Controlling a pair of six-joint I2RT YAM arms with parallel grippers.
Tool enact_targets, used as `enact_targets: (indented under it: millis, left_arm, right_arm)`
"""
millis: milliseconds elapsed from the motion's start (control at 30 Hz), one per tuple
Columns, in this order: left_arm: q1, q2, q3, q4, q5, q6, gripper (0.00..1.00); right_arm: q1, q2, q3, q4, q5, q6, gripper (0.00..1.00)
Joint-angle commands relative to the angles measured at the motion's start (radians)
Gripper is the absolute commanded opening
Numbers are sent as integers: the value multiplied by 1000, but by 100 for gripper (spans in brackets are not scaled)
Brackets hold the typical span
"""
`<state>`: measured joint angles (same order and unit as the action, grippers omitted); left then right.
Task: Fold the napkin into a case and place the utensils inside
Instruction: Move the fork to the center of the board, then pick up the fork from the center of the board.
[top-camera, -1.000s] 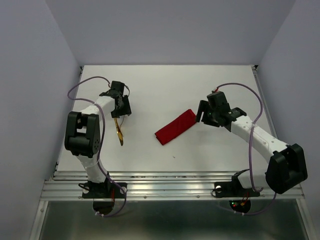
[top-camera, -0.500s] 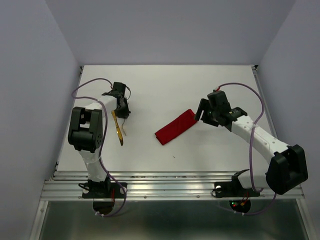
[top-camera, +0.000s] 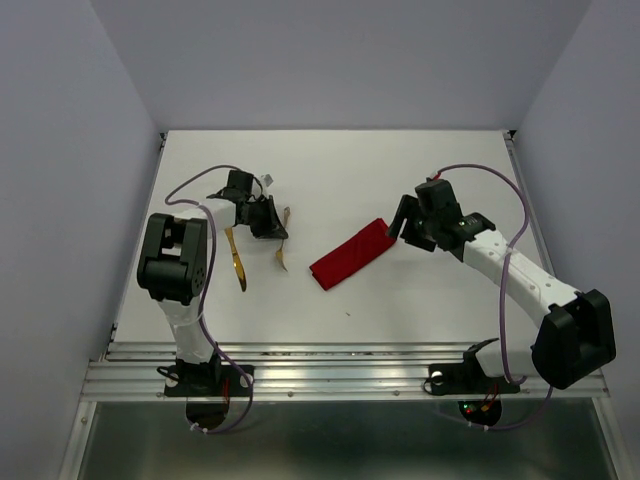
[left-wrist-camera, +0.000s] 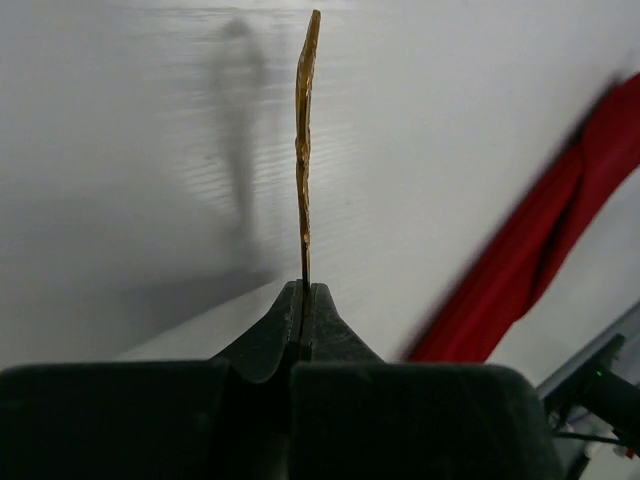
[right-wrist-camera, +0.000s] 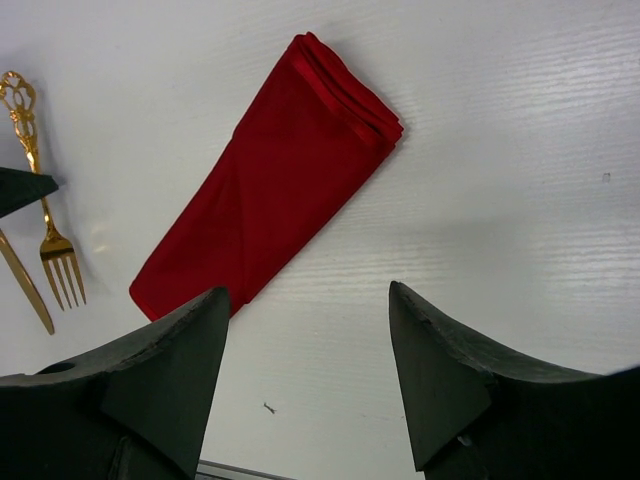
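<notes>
The napkin lies folded as a narrow red case at mid-table, slanting up to the right; it also shows in the right wrist view and the left wrist view. My left gripper is shut on the fork, left of the case. In the left wrist view the fork stands edge-on from the left gripper. The right wrist view shows the fork with its tines pointing down. The gold knife lies flat further left. My right gripper stands open and empty at the case's upper right end.
A metal rail runs along the table's near edge by both arm bases. Grey walls close in the left, right and far sides. A small dark speck lies on the table in front of the case.
My left gripper has shut on the fork and carried it to the right, away from the knife and toward the case. The right gripper has barely moved.
</notes>
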<state>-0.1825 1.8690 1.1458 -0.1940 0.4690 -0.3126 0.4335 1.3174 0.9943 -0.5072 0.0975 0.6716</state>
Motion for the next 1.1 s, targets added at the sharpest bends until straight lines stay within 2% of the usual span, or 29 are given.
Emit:
enact_targets:
  millis: [0,100,167,200,233,300,433,500,533,600,633,733,900,1067]
  left_arm:
    - [-18,-59,-35,154,307,-29,0]
    - [-23,-48,-37,171,316,-34,1]
    - [-23,-24,-31,169,335,-36,12]
    - [-21,-15,-31,166,335,-37,20]
    - [-20,2,-31,163,332,-40,33]
    - [-17,18,-35,157,304,-49,52]
    - [-9,16,-31,95,226,-33,73]
    - [-6,7,-14,58,172,-8,74]
    - [-5,-5,-5,32,86,1,74]
    - [-5,-30,12,-21,10,15,73]
    - [-6,-63,14,-44,-69,21,71]
    - [-8,-144,15,-73,-176,36,66]
    - [-96,-238,6,-97,-306,84,63]
    - [-189,-206,32,-156,-371,107,67]
  right_arm:
    - [7,-23,26,36,-4,20,70]
    - [7,-53,6,50,1,22,69]
    - [7,-66,3,50,7,22,69]
    - [7,-66,1,50,7,20,69]
    - [7,-67,0,49,7,22,69]
    - [7,-73,-5,45,7,22,69]
    - [7,-86,-19,41,5,23,69]
    - [7,-87,-23,38,5,22,69]
    - [7,-87,-23,36,5,20,69]
    - [7,-90,-25,35,5,19,69]
    - [7,-89,-25,35,4,19,69]
    - [7,-83,-25,36,-2,20,69]
    - [7,-69,-26,42,-15,22,69]
    - [7,-52,-14,38,-4,23,69]
